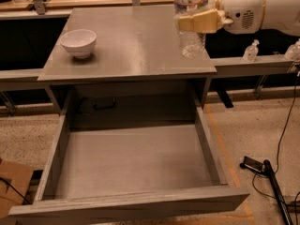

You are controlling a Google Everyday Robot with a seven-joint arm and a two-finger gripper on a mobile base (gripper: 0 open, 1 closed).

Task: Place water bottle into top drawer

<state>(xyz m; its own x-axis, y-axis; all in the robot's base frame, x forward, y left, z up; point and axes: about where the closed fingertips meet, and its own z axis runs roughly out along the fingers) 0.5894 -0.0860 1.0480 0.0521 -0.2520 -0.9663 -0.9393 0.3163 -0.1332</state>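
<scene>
A grey cabinet [131,46] fills the centre under warm, dim light. Speckled floor [262,121] lies around it, with an orange tape line [220,139] at four o'clock beside black cables [286,125]. Cardboard [14,182] lies at eight o'clock. A grey ledge [253,65] runs behind, carrying small pump bottles [251,50] at two o'clock. The gripper [192,22] is at one o'clock, clasped round the water bottle [191,43].

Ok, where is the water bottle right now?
Camera view, upper right: the clear plastic water bottle is clamped in the cream end effector at the right side of the grey cabinet top, beyond the open grey top drawer.
</scene>
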